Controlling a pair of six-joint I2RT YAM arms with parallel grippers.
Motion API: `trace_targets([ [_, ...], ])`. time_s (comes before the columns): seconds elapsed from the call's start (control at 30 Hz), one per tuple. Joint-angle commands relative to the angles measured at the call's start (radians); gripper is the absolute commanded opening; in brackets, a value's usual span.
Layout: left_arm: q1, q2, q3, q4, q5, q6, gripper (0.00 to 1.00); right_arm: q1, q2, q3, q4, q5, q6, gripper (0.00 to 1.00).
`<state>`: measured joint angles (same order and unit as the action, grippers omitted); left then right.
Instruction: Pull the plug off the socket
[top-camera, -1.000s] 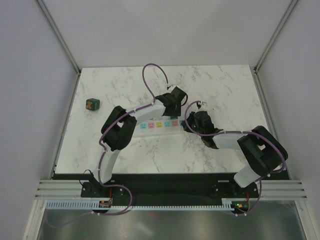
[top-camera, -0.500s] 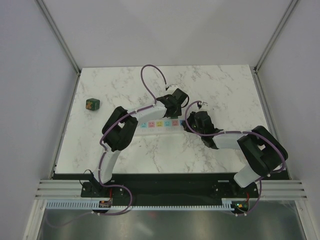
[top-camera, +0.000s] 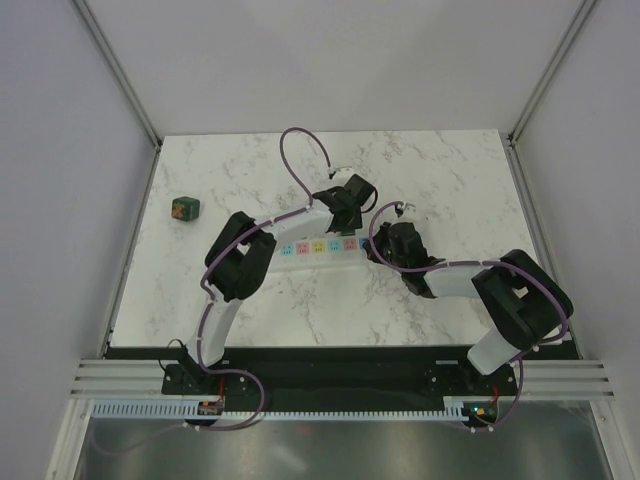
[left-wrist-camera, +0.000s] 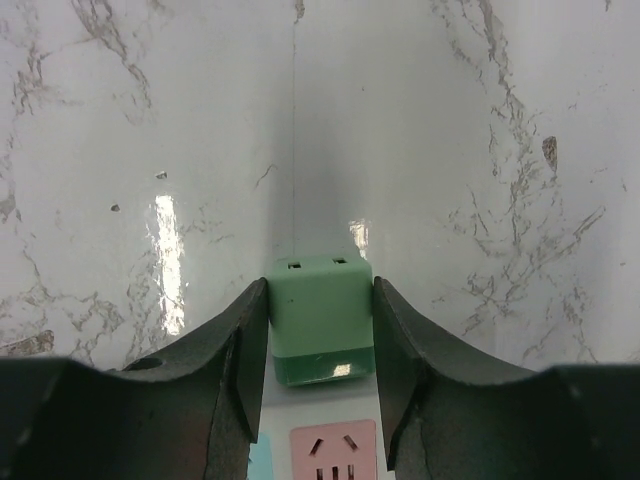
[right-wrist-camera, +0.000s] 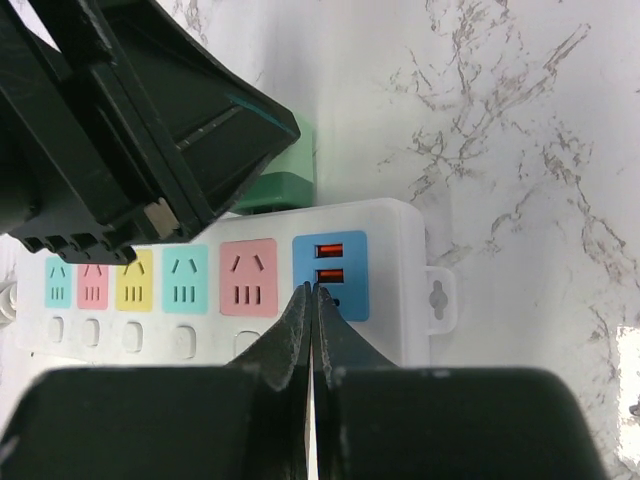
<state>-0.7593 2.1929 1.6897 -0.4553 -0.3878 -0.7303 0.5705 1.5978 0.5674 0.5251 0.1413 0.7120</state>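
two pincers — left pincer (left-wrist-camera: 320, 296) tight on pale-green plug (left-wrist-camera: 322, 325) (beside socket (right-wrist-camera: 394, 222)), right pincer (right-wrist-camera: 311, 292) closed

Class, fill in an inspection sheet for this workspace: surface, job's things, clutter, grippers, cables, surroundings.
Surface: white marbled table.
Job's things: light green plug against the strip's far edge; power strip mid-table between the arms.
Clutter: dark green cube alone at the table's left.
Grippers: left gripper shut on the light green plug; right gripper shut, tips at the strip's blue panel.
Cables: purple cable loops along each arm.
Surroundings: plain grey walls.
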Motion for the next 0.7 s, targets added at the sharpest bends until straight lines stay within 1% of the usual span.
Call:
trace_targets([
  [0.0, -0.020, 0.022, 0.076, 0.039, -0.195, 0.109, 0.02, 0.009, 0.040, -0.024, -0.116, -0.008, -0.008, 0.00],
  [0.03, -0.020, 0.027, 0.073, 0.055, -0.194, 0.120, 0.02, 0.008, 0.042, -0.023, -0.116, -0.008, -0.008, 0.00],
  [0.1, -0.006, 0.021, 0.047, 0.069, -0.148, 0.086, 0.02, 0.009, 0.044, -0.021, -0.116, -0.006, -0.011, 0.00],
  [0.13, 0.003, 0.016, 0.038, 0.070, -0.120, 0.057, 0.02, 0.009, 0.044, -0.023, -0.116, -0.005, -0.009, 0.00],
  [0.17, 0.020, 0.013, 0.030, 0.066, -0.065, -0.013, 0.02, 0.008, 0.045, -0.023, -0.116, -0.003, -0.009, 0.00],
  [0.2, 0.032, 0.014, 0.021, 0.058, -0.040, -0.052, 0.02, 0.008, 0.047, -0.021, -0.114, -0.003, -0.009, 0.00],
  [0.23, 0.040, 0.016, 0.024, 0.044, -0.027, -0.087, 0.02, 0.009, 0.048, -0.021, -0.114, -0.003, -0.008, 0.00],
  [0.27, 0.044, 0.021, 0.031, 0.023, -0.043, -0.118, 0.02, 0.008, 0.051, -0.021, -0.111, -0.003, -0.008, 0.00],
  [0.33, 0.038, 0.036, 0.080, -0.009, -0.094, -0.088, 0.02, 0.009, 0.057, -0.020, -0.108, -0.006, -0.008, 0.00],
  [0.37, 0.028, 0.041, 0.099, -0.025, -0.147, -0.069, 0.02, 0.008, 0.062, -0.018, -0.108, -0.008, -0.009, 0.00],
  [0.43, 0.018, 0.053, 0.129, -0.020, -0.196, -0.029, 0.02, 0.009, 0.063, -0.018, -0.106, -0.009, -0.006, 0.00],
  [0.5, 0.021, 0.057, 0.136, -0.005, -0.188, 0.015, 0.02, 0.006, 0.065, -0.017, -0.105, -0.011, -0.008, 0.00],
  [0.63, 0.026, 0.021, 0.111, 0.010, -0.217, 0.026, 0.02, 0.009, 0.059, -0.018, -0.102, -0.009, -0.011, 0.00],
  [0.67, 0.043, 0.010, 0.104, 0.015, -0.195, 0.029, 0.02, 0.009, 0.057, -0.020, -0.100, -0.011, -0.013, 0.00],
])
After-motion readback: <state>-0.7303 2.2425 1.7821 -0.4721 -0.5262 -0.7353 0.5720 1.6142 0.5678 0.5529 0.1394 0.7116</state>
